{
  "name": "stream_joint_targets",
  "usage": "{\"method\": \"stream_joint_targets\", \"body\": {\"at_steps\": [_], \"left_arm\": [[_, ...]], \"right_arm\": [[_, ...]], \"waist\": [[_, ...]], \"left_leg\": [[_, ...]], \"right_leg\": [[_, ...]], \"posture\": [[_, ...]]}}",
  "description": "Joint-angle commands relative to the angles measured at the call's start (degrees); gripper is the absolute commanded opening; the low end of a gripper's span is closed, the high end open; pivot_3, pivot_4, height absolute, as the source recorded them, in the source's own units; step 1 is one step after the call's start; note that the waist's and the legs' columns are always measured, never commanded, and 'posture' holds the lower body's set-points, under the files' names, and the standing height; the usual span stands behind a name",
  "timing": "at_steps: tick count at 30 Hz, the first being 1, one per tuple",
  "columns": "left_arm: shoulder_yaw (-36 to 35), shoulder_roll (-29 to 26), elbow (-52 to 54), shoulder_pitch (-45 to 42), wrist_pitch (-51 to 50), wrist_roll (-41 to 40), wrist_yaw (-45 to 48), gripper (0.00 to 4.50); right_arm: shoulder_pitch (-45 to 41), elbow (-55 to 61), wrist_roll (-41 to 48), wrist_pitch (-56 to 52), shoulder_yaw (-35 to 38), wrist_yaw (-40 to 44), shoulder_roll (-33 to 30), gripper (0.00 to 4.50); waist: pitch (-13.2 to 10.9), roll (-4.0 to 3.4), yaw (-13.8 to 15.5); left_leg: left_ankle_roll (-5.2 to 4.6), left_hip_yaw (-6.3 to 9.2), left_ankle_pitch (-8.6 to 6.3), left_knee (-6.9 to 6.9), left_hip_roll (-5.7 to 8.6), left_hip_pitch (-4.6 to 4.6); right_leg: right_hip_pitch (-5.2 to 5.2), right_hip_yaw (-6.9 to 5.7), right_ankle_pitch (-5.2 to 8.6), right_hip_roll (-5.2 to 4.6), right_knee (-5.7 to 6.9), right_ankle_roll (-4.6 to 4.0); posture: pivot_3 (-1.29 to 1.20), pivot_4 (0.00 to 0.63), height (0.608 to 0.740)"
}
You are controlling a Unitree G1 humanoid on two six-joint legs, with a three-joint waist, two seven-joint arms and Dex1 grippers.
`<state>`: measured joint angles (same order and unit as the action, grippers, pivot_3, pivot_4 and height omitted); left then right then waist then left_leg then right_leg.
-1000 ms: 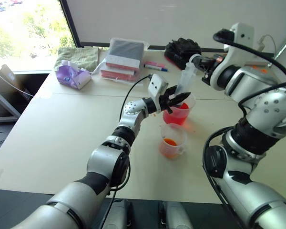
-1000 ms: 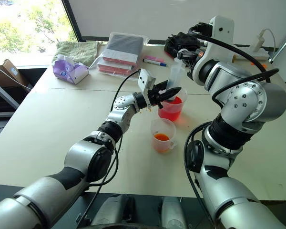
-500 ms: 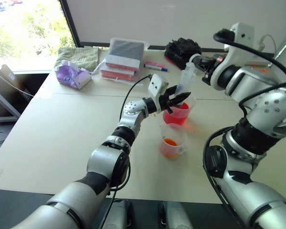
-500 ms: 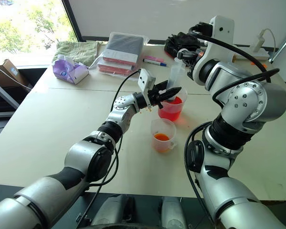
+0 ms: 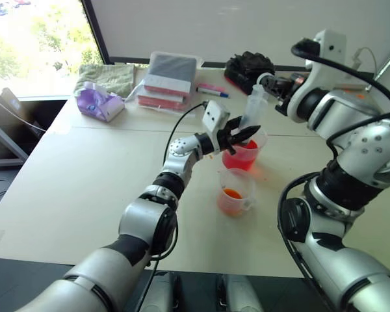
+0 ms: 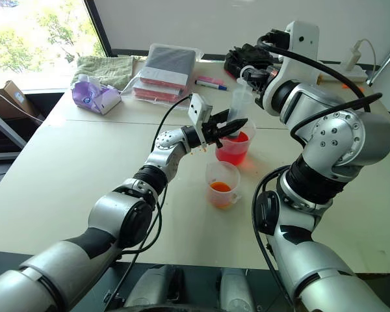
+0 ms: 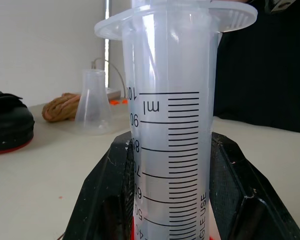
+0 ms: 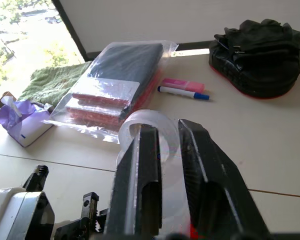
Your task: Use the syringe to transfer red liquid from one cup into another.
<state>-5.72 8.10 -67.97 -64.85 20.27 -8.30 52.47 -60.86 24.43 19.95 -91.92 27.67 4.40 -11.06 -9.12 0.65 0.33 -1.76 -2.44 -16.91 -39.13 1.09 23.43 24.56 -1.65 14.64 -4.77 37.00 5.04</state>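
The syringe stands tilted with its lower end in the deep red cup, which holds red liquid. My left gripper is shut on the syringe's clear marked barrel just above that cup's rim. My right gripper is at the top of the syringe. Its two fingers stand slightly apart with the white plunger ring between them. The other cup, with a handle and orange liquid at its base, stands just in front of the red one, nearer to me.
At the back of the table lie a pink-and-blue marker, a bagged stack of pads, a purple tissue pack, a green towel and a black bag. Pink drops mark the table beside the red cup.
My right gripper's fingers have parted around the plunger ring, and the plunger top sits as high as before. The left gripper and both cups have not moved.
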Motion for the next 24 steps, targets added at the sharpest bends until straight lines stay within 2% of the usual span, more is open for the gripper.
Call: {"method": "stream_joint_targets", "body": {"at_steps": [1,2,9,16,24], "left_arm": [[2.5,1.4,-0.4,0.8,-0.3,1.9,2.0,1.44],[2.4,1.3,-0.3,0.8,-0.3,1.8,2.0,1.44],[1.9,0.8,-0.2,0.0,-0.1,1.3,1.6,1.44],[1.5,0.5,-0.7,-0.2,-0.2,1.1,1.0,1.44],[1.0,0.1,-1.1,-0.8,-0.4,1.0,0.4,1.44]], "right_arm": [[-4.5,3.2,1.0,1.5,-0.1,1.0,-1.5,2.59],[-4.3,3.4,1.2,1.1,-0.2,1.4,-1.7,3.11],[-1.6,4.5,4.3,-0.6,-1.9,5.4,-5.5,3.11],[2.9,4.1,14.4,-0.6,-2.7,11.4,-15.7,3.11],[5.8,2.3,28.8,-0.6,-0.1,15.6,-26.9,3.11]], "waist": [[0.0,0.00,0.0],[0.0,0.00,0.0],[0.0,0.00,0.0],[0.0,0.01,0.2],[0.0,0.02,0.3]], "left_leg": [[0.00,0.00,0.00,0.00,0.00,0.01],[0.00,0.00,0.00,0.00,0.00,0.00],[-0.01,0.00,-0.01,0.03,0.00,0.01],[-0.05,0.00,-0.03,0.04,0.00,0.03],[-0.07,0.02,-0.04,0.04,-0.01,0.03]], "right_leg": [[0.00,0.00,0.00,-0.01,-0.01,0.00],[0.00,0.00,0.00,-0.01,-0.02,0.00],[0.01,0.00,0.00,-0.02,-0.04,0.00],[0.01,0.00,0.00,-0.04,-0.11,0.00],[-0.02,-0.02,0.00,-0.15,-0.19,0.00]], "posture": [[0.00,0.150,0.740],[0.00,0.150,0.740],[0.00,0.150,0.740],[0.00,0.150,0.740],[0.00,0.150,0.740]]}}
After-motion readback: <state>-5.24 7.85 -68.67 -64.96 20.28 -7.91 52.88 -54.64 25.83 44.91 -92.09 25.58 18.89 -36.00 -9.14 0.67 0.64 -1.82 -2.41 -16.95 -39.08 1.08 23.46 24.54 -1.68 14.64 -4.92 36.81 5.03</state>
